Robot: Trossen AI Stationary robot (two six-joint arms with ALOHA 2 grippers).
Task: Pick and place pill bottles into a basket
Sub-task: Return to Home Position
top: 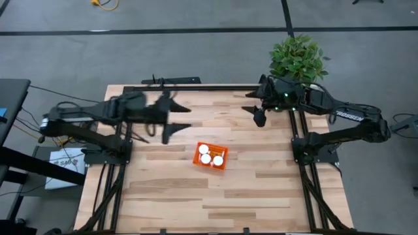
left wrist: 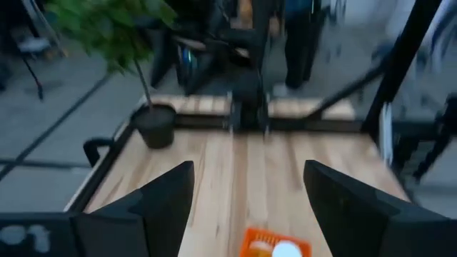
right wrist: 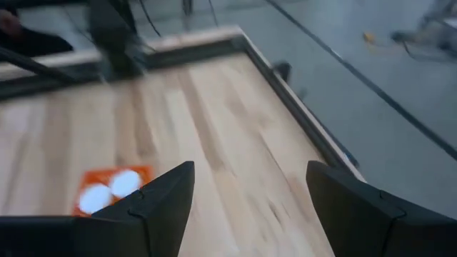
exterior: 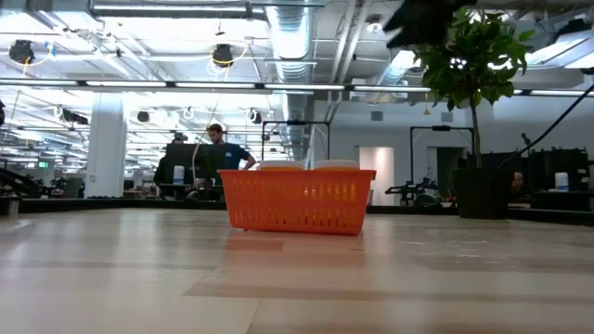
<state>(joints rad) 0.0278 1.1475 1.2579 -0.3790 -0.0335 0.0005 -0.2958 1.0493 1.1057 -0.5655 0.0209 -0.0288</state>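
The orange basket [top: 210,156] stands on the table's middle. Three white bottle caps [top: 206,158] show inside it, standing upright. In the low view the basket [exterior: 299,199] has white caps [exterior: 283,165] just above its rim. My left gripper [top: 186,118] is open and empty, above the table to the left of and beyond the basket. Its wrist view [left wrist: 248,168] shows the basket [left wrist: 275,246] below it. My right gripper [top: 251,104] is open and empty at the far right. Its wrist view [right wrist: 250,168] shows the basket [right wrist: 114,189] farther off.
A potted plant [top: 297,57] stands at the table's far right corner, behind my right arm. It also shows in the low view [exterior: 473,102]. A person [exterior: 218,153] stands in the room far behind the table. Bare wood [top: 196,202] lies near the front edge.
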